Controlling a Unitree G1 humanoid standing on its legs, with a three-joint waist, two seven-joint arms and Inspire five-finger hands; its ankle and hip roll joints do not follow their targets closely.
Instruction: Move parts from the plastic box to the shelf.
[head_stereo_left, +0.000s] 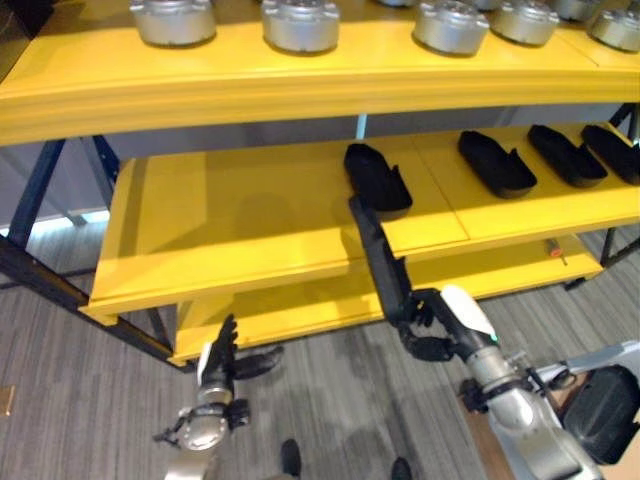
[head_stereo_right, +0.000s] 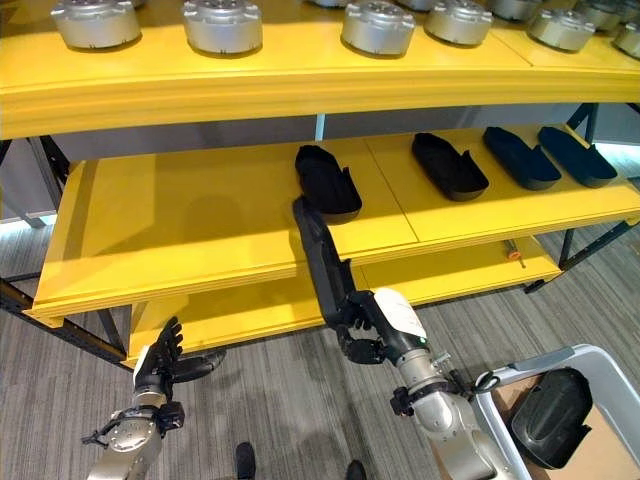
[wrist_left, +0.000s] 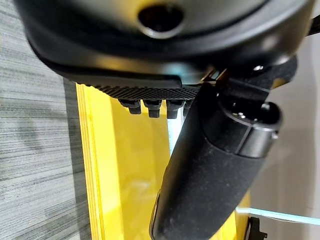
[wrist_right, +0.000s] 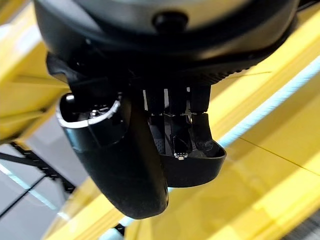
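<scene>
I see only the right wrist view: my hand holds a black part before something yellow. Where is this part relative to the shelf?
Observer: The right hand holds the long black part with its far end over the front edge of the middle shelf.
Operator: Are other parts there already?
Observer: Four black parts lie on it; the nearest laid part is just beyond yours, slightly right.
Operator: And the left hand?
Observer: The left hand is open and low, before the bottom shelf, holding nothing.
</scene>
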